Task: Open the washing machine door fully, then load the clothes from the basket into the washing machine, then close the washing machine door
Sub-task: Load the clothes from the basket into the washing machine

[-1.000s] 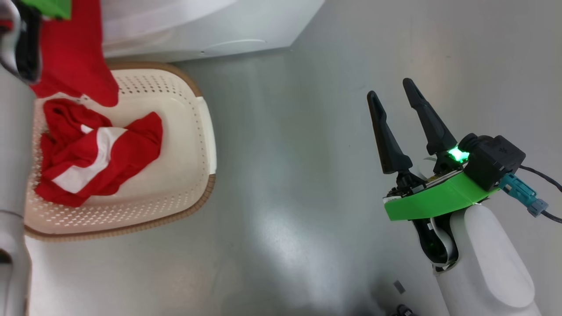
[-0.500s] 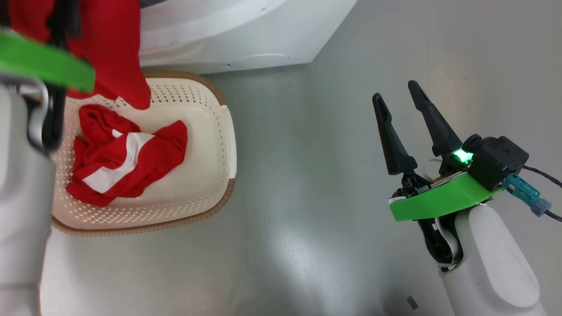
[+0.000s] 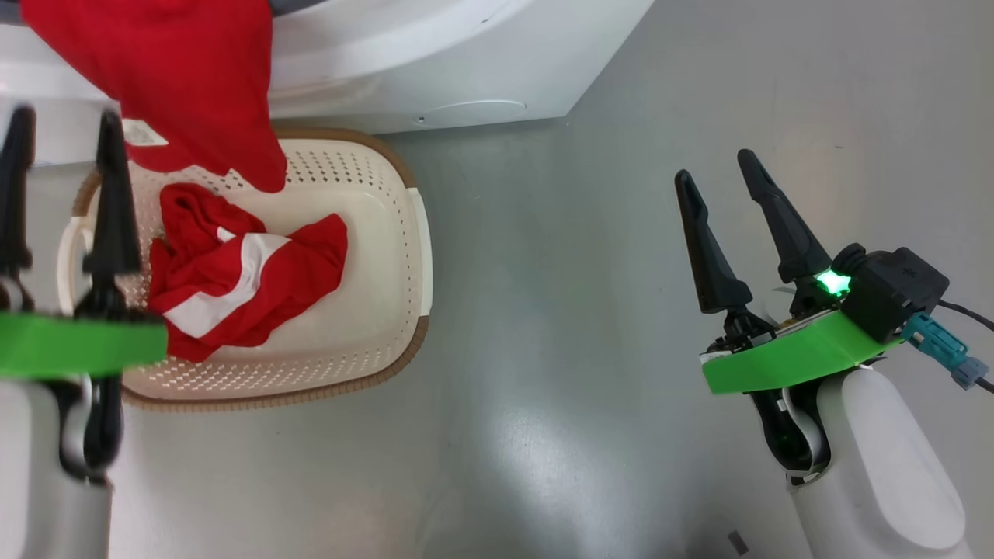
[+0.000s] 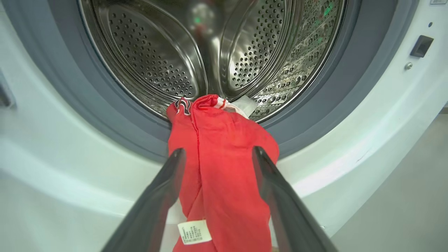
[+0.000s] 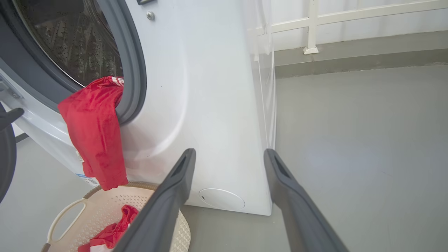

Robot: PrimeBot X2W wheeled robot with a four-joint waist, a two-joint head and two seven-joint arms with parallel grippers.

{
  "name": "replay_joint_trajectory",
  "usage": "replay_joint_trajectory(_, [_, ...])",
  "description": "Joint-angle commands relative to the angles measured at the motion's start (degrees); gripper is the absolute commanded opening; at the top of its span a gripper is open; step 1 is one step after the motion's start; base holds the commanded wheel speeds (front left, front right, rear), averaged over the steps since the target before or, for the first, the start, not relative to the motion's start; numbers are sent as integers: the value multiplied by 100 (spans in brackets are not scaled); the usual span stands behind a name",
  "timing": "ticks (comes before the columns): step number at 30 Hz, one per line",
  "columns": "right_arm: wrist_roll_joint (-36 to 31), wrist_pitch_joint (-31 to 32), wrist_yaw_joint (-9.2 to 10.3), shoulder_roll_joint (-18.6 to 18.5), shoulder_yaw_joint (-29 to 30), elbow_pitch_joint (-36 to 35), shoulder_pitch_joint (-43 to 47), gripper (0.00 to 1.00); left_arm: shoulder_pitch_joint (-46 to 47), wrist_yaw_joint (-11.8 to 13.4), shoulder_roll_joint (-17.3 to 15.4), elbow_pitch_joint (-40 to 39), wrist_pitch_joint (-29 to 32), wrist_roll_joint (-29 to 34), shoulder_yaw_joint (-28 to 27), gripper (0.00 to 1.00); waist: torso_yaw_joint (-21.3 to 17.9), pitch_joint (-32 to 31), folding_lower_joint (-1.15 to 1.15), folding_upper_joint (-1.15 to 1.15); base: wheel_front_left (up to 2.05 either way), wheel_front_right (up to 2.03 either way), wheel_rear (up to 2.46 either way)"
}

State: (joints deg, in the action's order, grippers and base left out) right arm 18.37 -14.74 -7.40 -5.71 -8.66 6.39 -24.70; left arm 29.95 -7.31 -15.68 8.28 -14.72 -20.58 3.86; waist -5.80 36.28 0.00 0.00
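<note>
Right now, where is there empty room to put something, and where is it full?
Free: the grey floor between the cream perforated plastic basket and the right gripper; also the basket's right half, beside the crumpled red-and-white clothes. The steel drum is bare deep inside. Crowded: the drum's mouth, where a red fabric garment hangs over the grey rubber ring.

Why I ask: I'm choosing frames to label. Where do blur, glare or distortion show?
Head view: the left jaws and their green band look slightly motion-smeared; a pale sheen lies on the floor. Left wrist view: the steel drum glints with reflections, and the front of the washer bows from the wide lens. Right wrist view: the washer's side edge curves likewise.
</note>
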Motion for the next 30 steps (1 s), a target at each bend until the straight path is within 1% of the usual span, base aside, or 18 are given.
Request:
replay_joint_trajectory(1, [71, -26, -9, 11, -99, -146, 135, 100, -173, 2, -181, -237, -28, 76, -240, 100, 10, 2, 0, 0, 0, 0, 0])
replay_joint_trajectory(8, [69, -26, -9, -32, -22, -188, 139, 100, -907, -11, 134, -825, -28, 227, -506, 100, 85, 1, 0, 0, 0, 0, 0])
replay_joint_trajectory(13, [68, -26, -9, -32, 52, -248, 184, 100, -1415, -15, 377, -1202, -28, 319, -520, 100, 118, -1, 0, 0, 0, 0, 0])
replay_joint_trajectory(21, [81, -26, -9, -24, 155, -288, 240, 100, -1729, -17, 618, -1131, -28, 265, -559, 100, 156, -18, 0, 0, 0, 0, 0])
replay_joint_trajectory(30, [79, -26, -9, -31, 154, -256, 226, 100, -1671, -17, 620, -866, -28, 203, -515, 100, 185, -2, 0, 0, 0, 0, 0])
